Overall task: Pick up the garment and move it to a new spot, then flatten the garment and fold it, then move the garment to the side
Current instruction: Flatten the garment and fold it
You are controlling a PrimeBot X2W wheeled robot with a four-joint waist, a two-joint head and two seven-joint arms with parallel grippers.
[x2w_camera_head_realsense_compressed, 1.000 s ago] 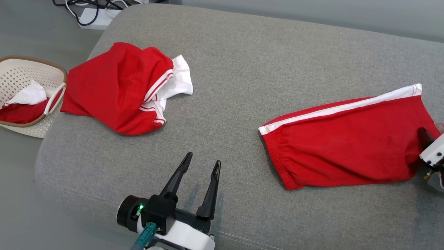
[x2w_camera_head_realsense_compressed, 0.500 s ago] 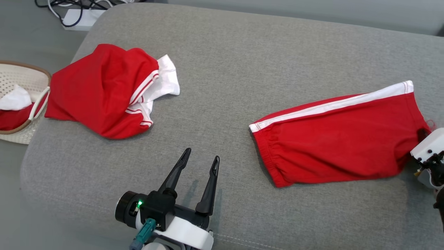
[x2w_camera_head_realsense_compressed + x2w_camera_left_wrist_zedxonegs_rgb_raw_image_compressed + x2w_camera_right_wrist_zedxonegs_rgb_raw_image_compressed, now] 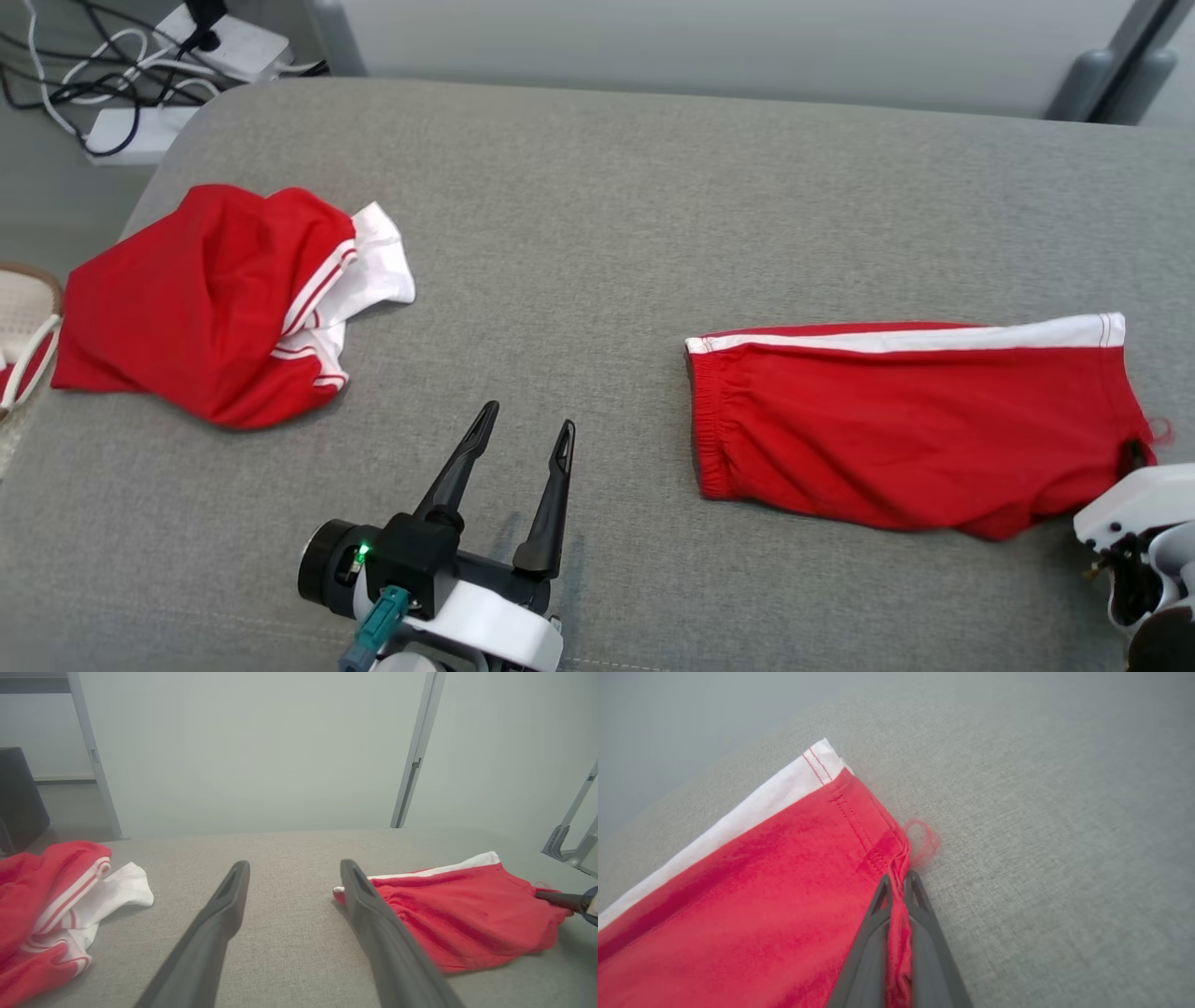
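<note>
Red cloth was pinched between the pressed-together fingers of the right hand [image 3: 899, 881], gripping the hem corner of the folded shorts [image 3: 915, 420] that lay flat on the right of the grey cushion [image 3: 597, 215], a hold apparently taken to drag them aside. The left hand [image 3: 521, 431], spread and empty, hovered near the cushion's front edge, well apart from a crumpled red-and-white garment [image 3: 205, 299] at far left, beside which a pale basket [image 3: 26, 313] showed a scrap of red.

On the cushion [image 3: 597, 187]: shorts [image 3: 896, 429] right, crumpled garment [image 3: 196, 308] left — perhaps a basket [image 3: 21, 313] beyond it.
</note>
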